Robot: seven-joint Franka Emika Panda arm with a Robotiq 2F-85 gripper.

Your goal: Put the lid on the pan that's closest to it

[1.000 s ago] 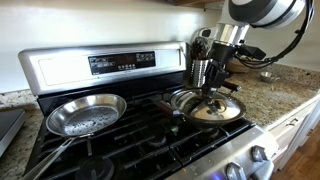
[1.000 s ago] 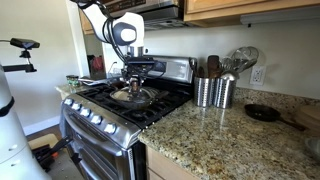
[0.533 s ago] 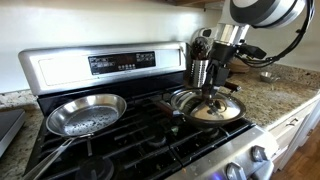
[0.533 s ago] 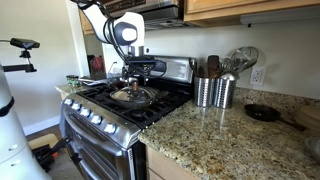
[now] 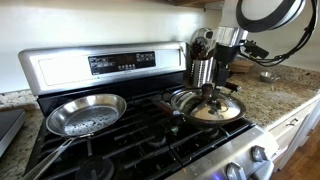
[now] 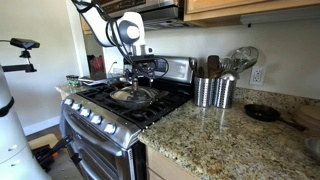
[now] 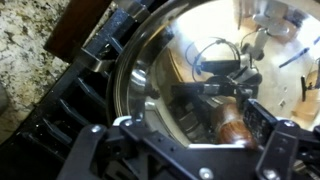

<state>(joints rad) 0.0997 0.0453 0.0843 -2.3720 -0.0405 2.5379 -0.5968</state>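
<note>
While the lid point(image 5: 215, 108) sits on the black pan point(image 5: 175, 99) at centre right of an exterior view, your gripper point(image 5: 211, 80) hangs just above its middle — fingers spread wide, holding nothing — with the silver pan point(image 5: 86, 113) at lower left.

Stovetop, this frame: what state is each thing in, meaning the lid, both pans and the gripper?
lid: seated on the black pan, covering it.
black pan: on the stove grate, covered.
silver pan: uncovered, empty.
gripper: open, over the lid's knob, holding nothing.
</note>
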